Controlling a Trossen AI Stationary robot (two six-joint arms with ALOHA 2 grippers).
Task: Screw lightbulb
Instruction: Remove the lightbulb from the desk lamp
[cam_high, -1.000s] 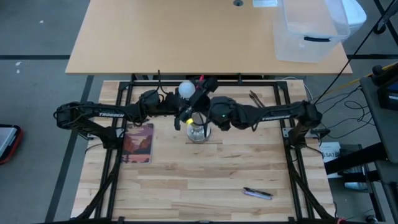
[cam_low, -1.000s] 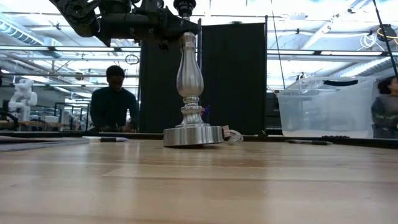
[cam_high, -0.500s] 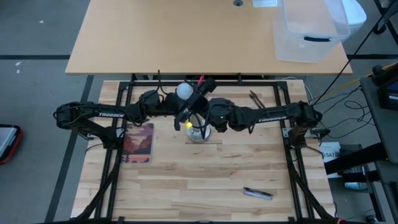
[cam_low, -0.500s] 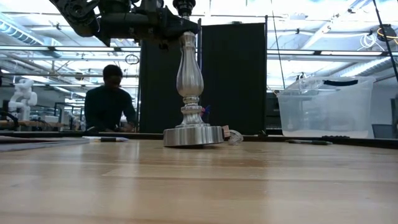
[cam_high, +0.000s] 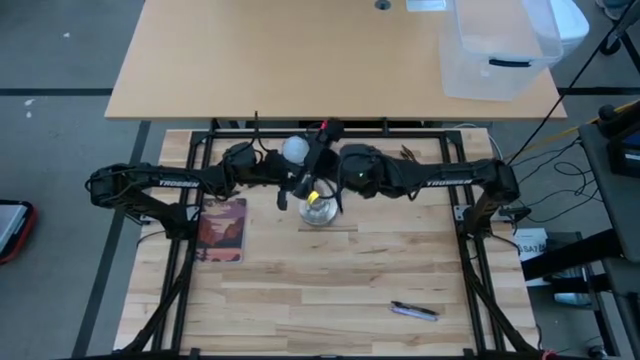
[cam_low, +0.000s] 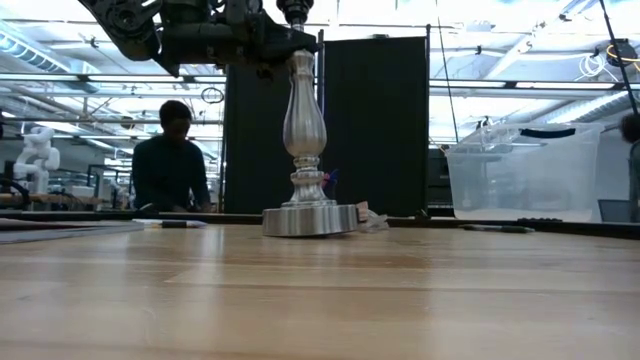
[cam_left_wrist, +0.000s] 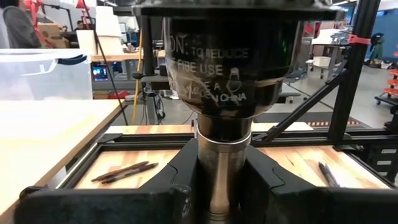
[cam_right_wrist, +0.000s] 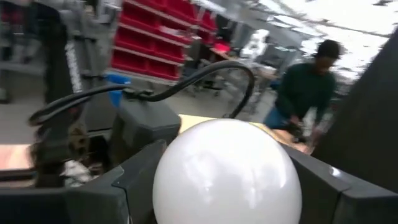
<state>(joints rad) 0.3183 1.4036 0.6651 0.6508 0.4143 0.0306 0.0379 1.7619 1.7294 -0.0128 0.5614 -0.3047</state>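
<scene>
A silvery socket stand stands upright mid-table on its round disc foot. My left gripper reaches in from the left and is shut on the post under the dark socket. The lightbulb, a frosted white globe, sits high over the stand's top with my right gripper shut on it. The bulb's screw base is hidden, and the low view cuts the bulb off. My left gripper pinches the stand's silvery post just below the socket between its two fingers. They come in level from the table's left and lie across the post. The stand is upright, its foot on the table. My right gripper has the bulb's white globe between its two fingers, one on each side. It comes in level from the table's right. The bulb is high above the table; its lower end is hidden by the globe.
A reddish book lies at the left and a pen at the near right. More pens lie at the far right. A clear plastic bin stands on the light table beyond. A person sits behind the table.
My right arm's wrist has swung a little toward the table's far edge, and its gripper has turned about the bulb. The stand and my left gripper have kept their place.
</scene>
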